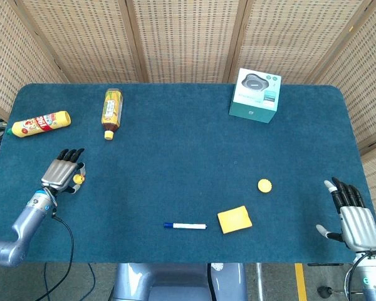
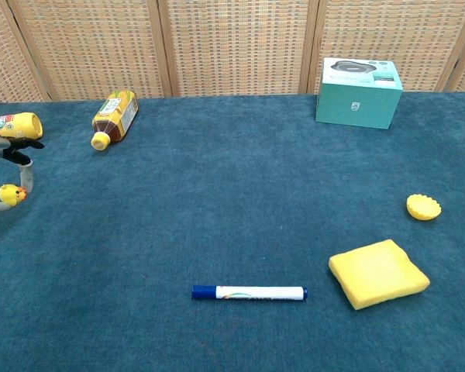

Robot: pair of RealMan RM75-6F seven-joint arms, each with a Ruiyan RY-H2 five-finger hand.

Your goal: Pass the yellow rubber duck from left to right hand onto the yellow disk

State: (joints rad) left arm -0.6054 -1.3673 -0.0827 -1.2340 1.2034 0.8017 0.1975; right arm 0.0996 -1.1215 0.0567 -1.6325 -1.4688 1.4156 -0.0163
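Left hand (image 1: 61,174): far left of the marker, at the table's left edge; thumb and a finger pinch the duck, other fingers stretched out and close together.
Duck (image 2: 10,194): held in the left hand, far left of the marker; in the chest view it looks lifted off the cloth, though I cannot tell for sure.
Sauce bottle (image 1: 38,123): lying on its side, up and far left of the marker, near the table's left edge.
Tea bottle (image 1: 111,110): lying on its side, up and left of the marker, cap toward the robot.
Marker (image 1: 185,226): lying flat near the table's near edge, blue cap at its left end.
Sponge (image 1: 234,219): just right of the marker, flat on the cloth.
Disk (image 1: 264,185): right of the marker and slightly further back, just past the sponge, well apart from the duck.
Box (image 1: 255,95): far back and right of the marker, upright.
Right hand (image 1: 352,216): far right of the marker, at the table's right edge, fingers spread and holding nothing.
Table (image 1: 188,157): blue cloth under everything.
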